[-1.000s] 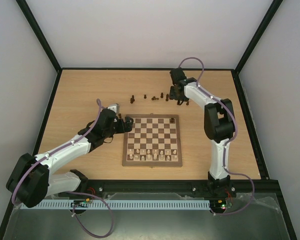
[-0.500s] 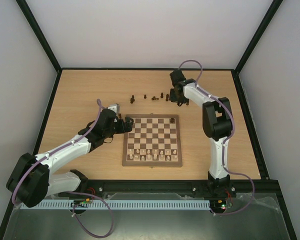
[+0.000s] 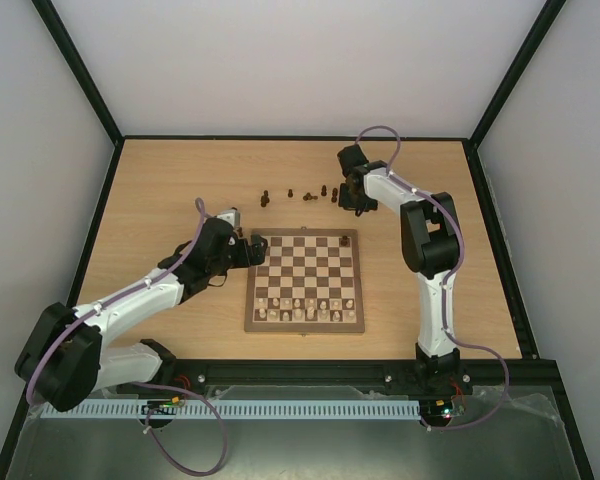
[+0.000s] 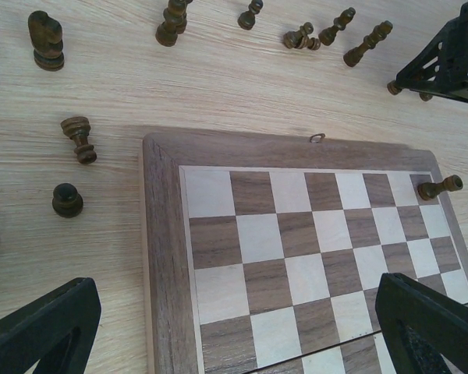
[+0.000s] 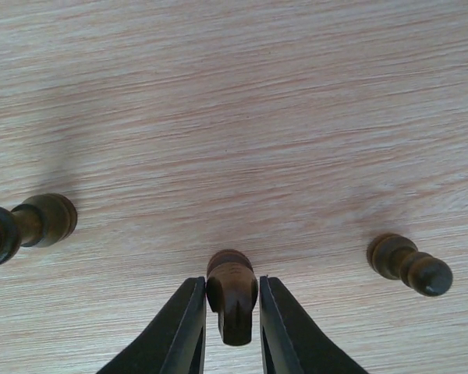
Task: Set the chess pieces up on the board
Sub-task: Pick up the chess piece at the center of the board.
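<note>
Your right gripper (image 5: 232, 282) pinches a dark piece (image 5: 231, 269) on the table (image 5: 218, 117), apparently for lifting, while your left gripper (image 4: 234, 292) hangs wide open, empty, above the board (image 4: 164, 234).

Left arm (image 3: 130, 295): low, extended forward and to right, wrist level. Left gripper (image 4: 235, 300): jaws spread wide, nothing between them. Right arm (image 3: 432, 250): stretched far forward, elbow raised, wrist bent left. Right gripper (image 5: 231, 287): fingers pinching dark chess piece (image 5: 232, 308) from both sides.
</note>
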`<state>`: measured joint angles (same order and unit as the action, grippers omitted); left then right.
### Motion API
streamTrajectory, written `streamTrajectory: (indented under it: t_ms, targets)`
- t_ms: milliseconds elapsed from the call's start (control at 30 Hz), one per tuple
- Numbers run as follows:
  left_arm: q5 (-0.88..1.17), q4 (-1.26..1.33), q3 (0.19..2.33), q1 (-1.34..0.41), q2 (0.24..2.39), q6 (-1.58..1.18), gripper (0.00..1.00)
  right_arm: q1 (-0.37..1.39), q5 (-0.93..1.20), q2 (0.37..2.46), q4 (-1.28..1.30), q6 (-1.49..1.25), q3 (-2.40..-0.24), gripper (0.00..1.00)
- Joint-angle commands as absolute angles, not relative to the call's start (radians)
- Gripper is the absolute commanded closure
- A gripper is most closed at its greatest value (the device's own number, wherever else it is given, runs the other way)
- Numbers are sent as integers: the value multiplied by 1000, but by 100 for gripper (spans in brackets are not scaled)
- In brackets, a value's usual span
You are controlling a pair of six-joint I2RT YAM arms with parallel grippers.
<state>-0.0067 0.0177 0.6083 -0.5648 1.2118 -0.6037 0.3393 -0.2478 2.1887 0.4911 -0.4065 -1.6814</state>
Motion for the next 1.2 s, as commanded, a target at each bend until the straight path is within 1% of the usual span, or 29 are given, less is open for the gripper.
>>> streamTrajectory:
  t_ms: [0, 33, 167, 400, 500, 633, 700, 800, 967, 1167]
  targets:
    - [0, 46, 607, -557, 1223, -590, 0, 334, -281, 2177, 526, -405, -1702, 76]
    - [0, 48, 607, -558, 1224, -591, 1, 334, -289, 2176, 529, -406, -1705, 71]
    - [2, 49, 608, -558, 1229, -589, 1, 335, -297, 2175, 532, -410, -1714, 70]
    - [3, 49, 609, -558, 1230, -590, 1, 334, -290, 2143, 502, -417, -1692, 77]
    - [4, 50, 609, -559, 1233, -590, 1, 334, -286, 2150, 505, -417, -1699, 87]
    - [5, 51, 608, -558, 1235, -589, 1, 335, -283, 2149, 500, -419, -1691, 88]
    - [5, 52, 608, -558, 1236, -590, 0, 334, -283, 2146, 500, -417, -1688, 93]
    - [5, 52, 608, -557, 1241, -590, 1, 335, -281, 2135, 499, -420, -1682, 96]
    - [6, 55, 610, -559, 1247, -589, 0, 343, -262, 2082, 492, -422, -1651, 97]
    - [4, 53, 610, -558, 1244, -590, 1, 380, -263, 1971, 495, -423, -1597, 98]
